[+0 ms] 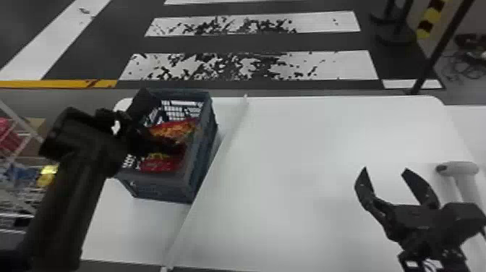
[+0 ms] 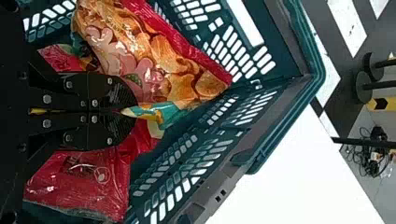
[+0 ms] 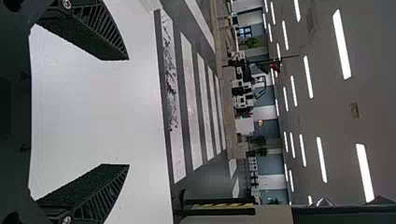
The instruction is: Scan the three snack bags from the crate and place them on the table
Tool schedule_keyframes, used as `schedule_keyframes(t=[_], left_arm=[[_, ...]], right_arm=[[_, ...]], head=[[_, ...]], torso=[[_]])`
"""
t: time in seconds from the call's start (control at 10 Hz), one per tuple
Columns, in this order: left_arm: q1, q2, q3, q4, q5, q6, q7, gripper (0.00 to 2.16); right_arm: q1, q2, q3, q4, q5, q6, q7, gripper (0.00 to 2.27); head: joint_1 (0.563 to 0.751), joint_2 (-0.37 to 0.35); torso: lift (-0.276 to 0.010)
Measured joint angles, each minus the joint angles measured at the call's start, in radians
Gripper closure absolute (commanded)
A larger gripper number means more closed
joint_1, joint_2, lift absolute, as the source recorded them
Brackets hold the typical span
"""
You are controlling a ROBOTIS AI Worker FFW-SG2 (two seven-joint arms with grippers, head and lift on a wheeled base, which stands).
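Striped crossing paint marks the floor (image 1: pixel 249 67) beyond the white table (image 1: pixel 307 144), w/ a black-and-yellow post (image 1: pixel 430 18) standing past the far R corner. Snack bags lie in the blue-grey crate (image 1: pixel 200 144), under & around the L gripper (image 2: pixel 135 112), which reaches down inside the walls. Its fingers are closed together, w/ a teal-and-yellow bag edge poking out between the tips; looks like a pinch on the picture-printed bag (image 2: pixel 163 65) just ahead of them. Plain red bag (image 2: pixel 77 182) is right beside the same fingers, partly under them. Can't tell whether a 3rd bag is underneath.

Crate sits toward the table's L end, its near rim close to the L gripper's wrist. Well over to the R, the R gripper (image 1: pixel 386 170) is above the table, fingers wide apart, nothing btwn them. White scanner (image 1: pixel 457 168) is just beside it, on its outer side.

Step in hand, I'd judge: grasping a bag, pre-scan. Next: L gripper lifts straight up until the bag clears the rim, then carries it R to the scanner side, code facing out. Grip seems to be on an edge only, so bag may swing, slip or snag on the wall; go slow.
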Motion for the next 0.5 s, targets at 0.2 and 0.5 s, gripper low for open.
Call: schedule_keyframes(t=[0.2,0.5], left_arm=[[0.026,0.007,0.029,-0.075,0.014,0.034,-0.014,2.13],[0.058,0.013,0.066,-0.189,0.067,0.102,-0.048,2.13]], right_arm=[[0.0,0.0,0.0,0.0,-0.001,0.0,0.0,0.06],[0.0,0.0,0.0,-0.002,-0.001,0.0,0.0,0.06]], head=[[0.695,0.124],[0.695,0.121]], torso=[[-0.062],[-0.062]])
